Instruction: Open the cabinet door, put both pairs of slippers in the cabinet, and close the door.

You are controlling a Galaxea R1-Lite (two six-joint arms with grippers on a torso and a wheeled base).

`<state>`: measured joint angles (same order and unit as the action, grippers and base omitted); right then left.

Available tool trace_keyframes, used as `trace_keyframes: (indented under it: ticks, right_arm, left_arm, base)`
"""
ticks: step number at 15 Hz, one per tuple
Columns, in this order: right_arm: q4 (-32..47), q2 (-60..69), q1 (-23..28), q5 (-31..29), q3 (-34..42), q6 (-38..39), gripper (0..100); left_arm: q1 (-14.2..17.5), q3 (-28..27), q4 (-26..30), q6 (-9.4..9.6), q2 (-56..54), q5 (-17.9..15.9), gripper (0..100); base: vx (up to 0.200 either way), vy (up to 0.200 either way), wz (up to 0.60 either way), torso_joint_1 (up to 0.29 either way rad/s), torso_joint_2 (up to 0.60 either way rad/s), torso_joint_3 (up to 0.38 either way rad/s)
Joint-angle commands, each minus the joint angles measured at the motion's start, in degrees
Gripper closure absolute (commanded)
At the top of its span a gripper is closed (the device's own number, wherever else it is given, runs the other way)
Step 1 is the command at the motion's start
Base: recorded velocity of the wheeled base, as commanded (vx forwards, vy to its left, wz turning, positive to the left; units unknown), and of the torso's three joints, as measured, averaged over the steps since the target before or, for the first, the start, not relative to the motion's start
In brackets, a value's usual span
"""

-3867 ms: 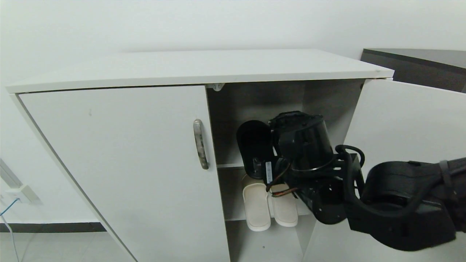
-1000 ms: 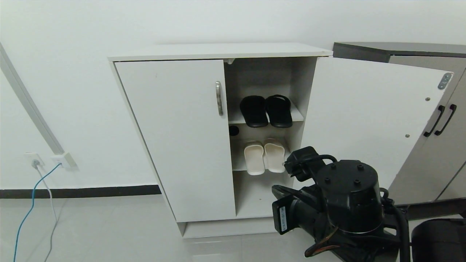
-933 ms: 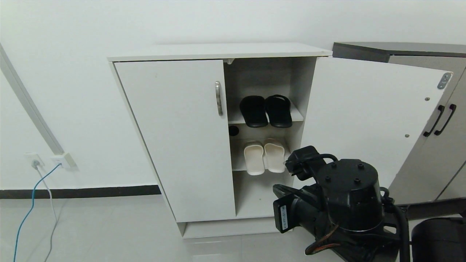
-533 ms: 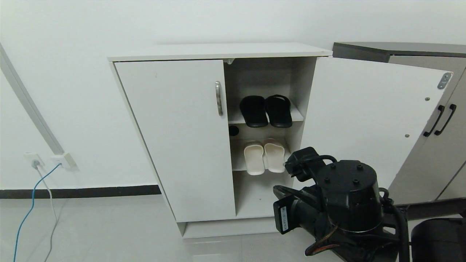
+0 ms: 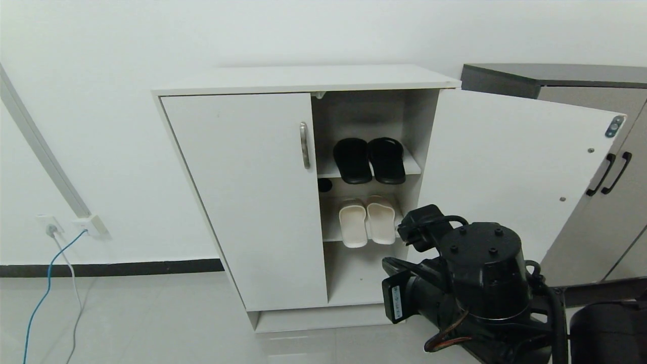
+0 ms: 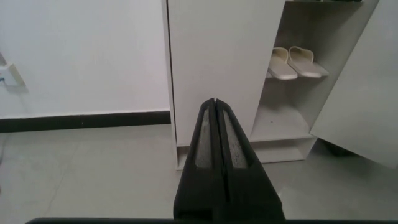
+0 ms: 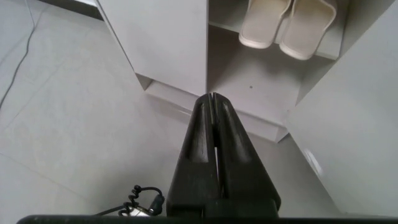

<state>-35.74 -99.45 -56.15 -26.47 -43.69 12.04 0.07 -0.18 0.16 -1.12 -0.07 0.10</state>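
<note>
The right gripper (image 7: 213, 130) and left gripper (image 6: 214, 134) were fully closed and empty, in front of the cabinet (image 5: 303, 76). Black slippers (image 5: 369, 160) and white slippers (image 5: 367, 221) lay on its shelves. The open door (image 5: 510, 172) could jam on the white pair if they overhung their shelf.

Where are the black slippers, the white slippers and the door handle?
black slippers (image 5: 352, 162), head view, left slipper's middle
white slippers (image 5: 352, 226), head view, left slipper's middle
door handle (image 5: 304, 145), head view, middle of bar
</note>
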Motion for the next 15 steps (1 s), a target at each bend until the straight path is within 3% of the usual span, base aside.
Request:
trace_keyframes:
  ticks: [1, 15]
  right_arm:
    - [0.06, -0.22, -0.1, 0.01, 0.1, 0.0, 100]
    - [-0.2, 0.05, -0.01, -0.34, 0.71, -0.88, 100]
  left_arm:
    - [0.01, 0.01, 0.02, -0.02, 0.07, -0.01, 100]
    - [0.01, 0.01, 0.02, 0.42, 0.07, -0.01, 100]
  base:
    - [0.0, 0.0, 0.0, 0.036, -0.48, -0.373]
    - [0.0, 0.0, 0.0, 0.124, -0.47, -0.337]
